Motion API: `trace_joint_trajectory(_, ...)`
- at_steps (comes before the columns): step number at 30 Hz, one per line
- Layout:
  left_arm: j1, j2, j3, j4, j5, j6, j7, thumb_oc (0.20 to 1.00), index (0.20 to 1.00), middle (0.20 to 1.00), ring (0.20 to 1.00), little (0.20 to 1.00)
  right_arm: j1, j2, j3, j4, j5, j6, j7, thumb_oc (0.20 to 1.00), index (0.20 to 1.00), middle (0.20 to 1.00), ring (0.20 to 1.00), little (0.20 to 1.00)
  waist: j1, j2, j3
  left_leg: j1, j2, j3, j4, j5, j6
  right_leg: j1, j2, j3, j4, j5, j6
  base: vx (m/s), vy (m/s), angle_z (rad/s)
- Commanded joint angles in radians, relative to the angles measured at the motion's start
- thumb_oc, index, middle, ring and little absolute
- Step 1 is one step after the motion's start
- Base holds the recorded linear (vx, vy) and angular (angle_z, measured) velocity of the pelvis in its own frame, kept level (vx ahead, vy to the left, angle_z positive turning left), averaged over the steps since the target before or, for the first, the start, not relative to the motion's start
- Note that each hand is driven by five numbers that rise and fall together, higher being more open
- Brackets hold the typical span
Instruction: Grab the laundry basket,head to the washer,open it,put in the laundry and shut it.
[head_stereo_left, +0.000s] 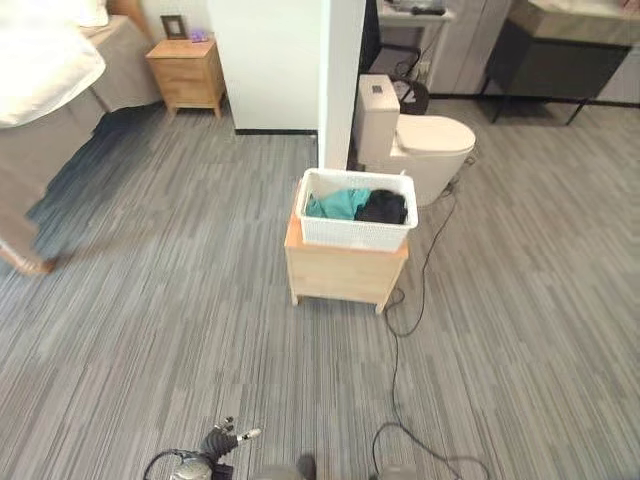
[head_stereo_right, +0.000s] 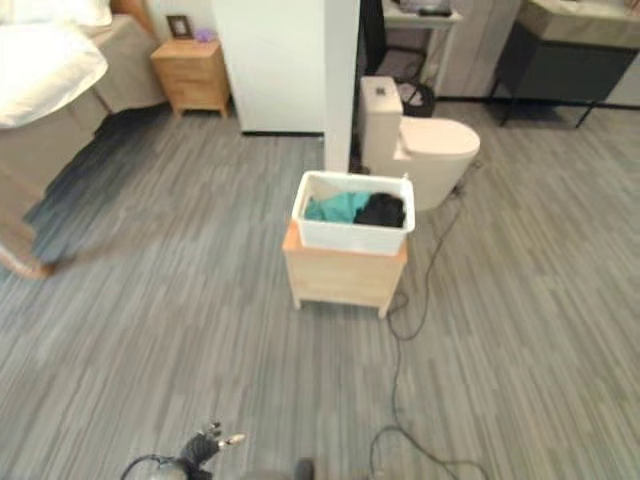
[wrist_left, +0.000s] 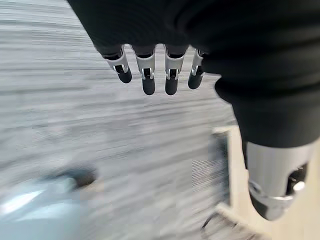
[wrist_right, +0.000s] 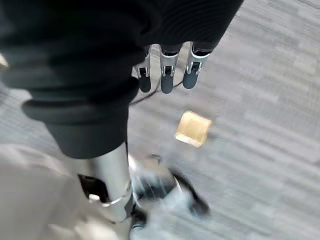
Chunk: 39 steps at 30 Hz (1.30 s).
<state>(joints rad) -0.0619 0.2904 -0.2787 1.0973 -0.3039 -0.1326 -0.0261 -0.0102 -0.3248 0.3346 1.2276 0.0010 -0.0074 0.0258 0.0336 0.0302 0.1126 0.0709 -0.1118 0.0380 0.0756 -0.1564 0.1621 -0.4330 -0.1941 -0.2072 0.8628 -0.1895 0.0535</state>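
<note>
Nearest, the left hand shows at the bottom edge of the head views, low over the grey striped floor. In its wrist view the fingers hang straight and relaxed with nothing in them; the right hand hangs the same way over the floor, empty, with a small tan square lying on the floor past it.

Further ahead, well apart from both hands, the white laundry basket sits on top of a low wooden cabinet — teal laundry and a dark garment lie inside it. Beyond it stand a white toilet and a white partition wall, with a bedside table and a bed off to the left.

I judge the task barely begun — the basket is not yet grabbed, and the walk to the washer, opening, loading and shutting all remain.
</note>
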Motion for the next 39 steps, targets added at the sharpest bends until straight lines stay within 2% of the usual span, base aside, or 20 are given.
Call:
trace_joint_trajectory(1, 0.036, 0.042, 0.024, -0.081, 0.015, -0.036, -0.004, 1.0, 1.0, 1.0, 1.0, 1.0, -0.062, 0.004, -0.027, 0.033, 0.062, -0.026, -0.01, 1.0, 1.0, 1.0, 1.0, 1.0, 0.025, -0.029, 0.037, -0.084, 0.074, -0.009, -0.02, 0.092, -0.098, 0.269, 0.033, -0.013, -0.519, 0.209, 0.054, 0.51, -0.128, 0.19)
trace_joint_trajectory(2, 0.034, 0.048, 0.034, -0.098, 0.014, -0.044, 0.0, 1.0, 1.0, 1.0, 1.0, 1.0, -0.054, -0.011, -0.052, 0.009, 0.08, -0.029, -0.018, 1.0, 1.0, 1.0, 1.0, 1.0, -0.001, -0.039, 0.045, -0.034, 0.067, -0.023, -0.044, 0.064, -0.113, 0.249, 0.047, 0.026, -0.734, 0.243, 0.076, 0.49, -0.155, 0.26)
trace_joint_trajectory(5, 0.016, 0.05, 0.046, -0.121, 0.017, -0.059, 0.008, 1.0, 1.0, 1.0, 1.0, 1.0, -0.032, -0.027, -0.095, -0.033, 0.105, -0.033, -0.021, 1.0, 1.0, 1.0, 1.0, 1.0, -0.024, -0.052, 0.055, 0.013, 0.065, -0.035, -0.044, 0.026, -0.13, 0.208, 0.035, 0.1, -0.914, 0.326, 0.118, 0.37, -0.128, 0.49)
trace_joint_trajectory(9, 0.033, 0.052, 0.06, -0.197, 0.01, -0.067, 0.008, 1.0, 1.0, 1.0, 1.0, 1.0, 0.025, -0.063, -0.147, -0.136, 0.11, -0.038, -0.028, 1.0, 1.0, 1.0, 1.0, 1.0, -0.042, -0.078, 0.042, 0.098, 0.062, -0.049, -0.061, -0.021, -0.142, 0.219, 0.032, 0.113, -0.907, 0.36, 0.123, 0.38, -0.173, 0.57)
trace_joint_trajectory(11, 0.048, 0.049, 0.064, -0.213, 0.007, -0.068, 0.008, 1.0, 1.0, 1.0, 1.0, 1.0, 0.058, -0.096, -0.181, -0.214, 0.122, -0.042, -0.025, 1.0, 1.0, 1.0, 1.0, 1.0, -0.059, -0.077, 0.01, 0.156, 0.109, -0.065, -0.056, -0.059, -0.163, 0.211, 0.059, 0.114, -0.824, 0.342, 0.102, 0.48, -0.312, -0.01)
trace_joint_trajectory(12, 0.056, 0.04, 0.067, -0.198, 0.003, -0.067, 0.006, 1.0, 1.0, 1.0, 1.0, 1.0, 0.06, -0.108, -0.176, -0.209, 0.114, -0.043, -0.022, 1.0, 1.0, 1.0, 1.0, 1.0, -0.057, -0.068, -0.008, 0.15, 0.143, -0.059, 0.028, -0.026, -0.195, 0.24, 0.085, 0.093, -0.793, 0.319, 0.083, 0.35, -0.245, -0.18)
trace_joint_trajectory(13, 0.056, 0.039, 0.068, -0.198, 0.003, -0.067, 0.006, 1.0, 1.0, 1.0, 1.0, 1.0, 0.059, -0.108, -0.176, -0.208, 0.114, -0.043, -0.022, 1.0, 1.0, 1.0, 1.0, 1.0, -0.058, -0.067, -0.008, 0.148, 0.144, -0.06, 0.031, -0.028, -0.196, 0.24, 0.086, 0.092, -0.793, 0.319, 0.083, 0.29, -0.245, 0.1)
trace_joint_trajectory(15, 0.057, 0.035, 0.062, -0.201, -0.012, -0.06, 0.002, 1.0, 1.0, 1.0, 1.0, 1.0, 0.039, -0.11, -0.16, -0.173, 0.122, -0.041, -0.023, 1.0, 1.0, 1.0, 1.0, 1.0, -0.04, -0.071, -0.002, 0.042, 0.169, -0.064, 0.29, 0.067, -0.226, 0.301, 0.11, 0.075, -0.808, 0.294, 0.049, 0.14, -0.239, 0.14)
trace_joint_trajectory(17, 0.045, 0.033, 0.053, -0.195, -0.02, -0.059, 0.007, 1.0, 1.0, 1.0, 1.0, 1.0, 0.017, -0.111, -0.133, -0.135, 0.127, -0.037, -0.023, 1.0, 1.0, 1.0, 1.0, 1.0, -0.023, -0.092, 0.018, -0.079, 0.168, -0.082, 0.473, 0.137, -0.223, 0.344, 0.121, 0.078, -0.832, 0.269, 0.013, 0.07, -0.228, -0.03)
trace_joint_trajectory(18, 0.032, 0.03, 0.044, -0.189, -0.025, -0.057, 0.01, 1.0, 1.0, 1.0, 1.0, 1.0, 0.0, -0.106, -0.116, -0.098, 0.125, -0.034, -0.028, 1.0, 1.0, 1.0, 1.0, 1.0, -0.013, -0.102, 0.026, -0.123, 0.174, -0.072, 0.464, 0.143, -0.217, 0.363, 0.117, 0.075, -0.846, 0.258, 0.005, 0.11, -0.139, -0.32)
trace_joint_trajectory(20, 0.021, 0.025, 0.034, -0.185, -0.034, -0.061, 0.016, 1.0, 1.0, 1.0, 1.0, 1.0, -0.023, -0.093, -0.091, -0.041, 0.126, -0.03, -0.025, 1.0, 1.0, 1.0, 1.0, 1.0, 0.006, -0.112, 0.028, -0.141, 0.175, -0.053, 0.339, 0.099, -0.205, 0.395, 0.11, 0.081, -0.872, 0.249, 0.014, 0.19, -0.005, -0.38)
trace_joint_trajectory(21, 0.024, 0.028, 0.022, -0.201, -0.027, -0.063, 0.017, 1.0, 1.0, 1.0, 1.0, 1.0, -0.04, -0.084, -0.065, -0.003, 0.117, -0.027, -0.017, 1.0, 1.0, 1.0, 1.0, 1.0, 0.04, -0.103, 0.024, -0.145, 0.139, -0.117, 0.171, 0.081, -0.206, 0.42, 0.118, 0.106, -0.887, 0.237, 0.018, 0.18, 0.07, -0.2)
trace_joint_trajectory(22, 0.024, 0.028, 0.022, -0.201, -0.027, -0.063, 0.017, 1.0, 1.0, 1.0, 1.0, 1.0, -0.041, -0.083, -0.065, -0.003, 0.117, -0.027, -0.017, 1.0, 1.0, 1.0, 1.0, 1.0, 0.039, -0.105, 0.022, -0.145, 0.137, -0.118, 0.167, 0.086, -0.206, 0.418, 0.115, 0.105, -0.887, 0.237, 0.019, 0.17, 0.092, -0.05)
trace_joint_trajectory(23, 0.02, 0.023, 0.016, -0.198, -0.028, -0.064, 0.016, 1.0, 1.0, 1.0, 1.0, 1.0, -0.048, -0.075, -0.058, 0.017, 0.115, -0.028, -0.013, 1.0, 1.0, 1.0, 1.0, 1.0, 0.047, -0.098, 0.019, -0.157, 0.123, -0.157, 0.132, 0.098, -0.214, 0.426, 0.117, 0.118, -0.884, 0.234, 0.019, 0.09, 0.059, -0.28)
trace_joint_trajectory(25, 0.026, 0.02, 0.009, -0.186, -0.019, -0.063, 0.012, 1.0, 1.0, 1.0, 1.0, 1.0, -0.042, -0.052, -0.049, 0.039, 0.099, -0.026, -0.004, 1.0, 1.0, 1.0, 1.0, 1.0, 0.042, -0.084, 0.009, -0.119, 0.136, -0.144, 0.072, 0.089, -0.214, 0.445, 0.125, 0.12, -0.886, 0.218, 0.022, 0.16, 0.099, -0.68)
trace_joint_trajectory(32, 0.045, 0.04, 0.05, -0.178, 0.002, -0.055, 0.015, 1.0, 1.0, 1.0, 1.0, 1.0, 0.007, 0.013, -0.105, 0.135, 0.131, -0.01, 0.035, 1.0, 1.0, 1.0, 1.0, 1.0, 0.036, -0.05, -0.005, -0.049, 0.126, -0.021, 0.021, 0.047, -0.182, 0.414, 0.099, 0.189, -0.883, 0.255, 0.054, 0.07, 0.135, -0.69)
trace_joint_trajectory(34, 0.04, 0.061, 0.085, -0.179, 0.001, -0.053, 0.029, 1.0, 1.0, 1.0, 1.0, 1.0, 0.011, 0.02, -0.128, 0.17, 0.136, -0.001, 0.045, 1.0, 1.0, 1.0, 1.0, 1.0, 0.044, -0.032, 0.002, -0.043, 0.139, 0.028, 0.005, 0.048, -0.173, 0.36, 0.085, 0.147, -0.838, 0.262, 0.065, -0.11, 0.049, -0.97)
trace_joint_trajectory(35, 0.039, 0.067, 0.099, -0.185, 0.0, -0.051, 0.032, 1.0, 1.0, 1.0, 1.0, 1.0, 0.021, 0.025, -0.148, 0.188, 0.151, 0.001, 0.051, 1.0, 1.0, 1.0, 1.0, 1.0, 0.042, -0.025, 0.006, -0.045, 0.148, 0.043, 0.003, 0.051, -0.171, 0.35, 0.076, 0.12, -0.809, 0.253, 0.067, -0.16, -0.03, -1.8)
trace_joint_trajectory(36, 0.029, 0.084, 0.115, -0.178, -0.003, -0.05, 0.04, 1.0, 1.0, 1.0, 1.0, 1.0, 0.043, 0.031, -0.19, 0.232, 0.179, 0.007, 0.068, 1.0, 1.0, 1.0, 1.0, 1.0, 0.027, -0.02, 0.013, -0.054, 0.154, 0.042, 0.008, 0.057, -0.168, 0.357, 0.065, 0.131, -0.757, 0.224, 0.065, -0.11, -0.032, -1.5)
trace_joint_trajectory(39, 0.049, 0.105, 0.158, -0.223, -0.016, -0.051, 0.045, 1.0, 1.0, 1.0, 1.0, 1.0, 0.089, 0.034, -0.263, 0.301, 0.207, 0.029, 0.083, 1.0, 1.0, 1.0, 1.0, 1.0, 0.018, -0.016, 0.007, -0.055, 0.158, 0.034, 0.015, 0.056, -0.168, 0.395, 0.049, 0.162, -0.722, 0.205, 0.066, -0.07, -0.141, -0.13)
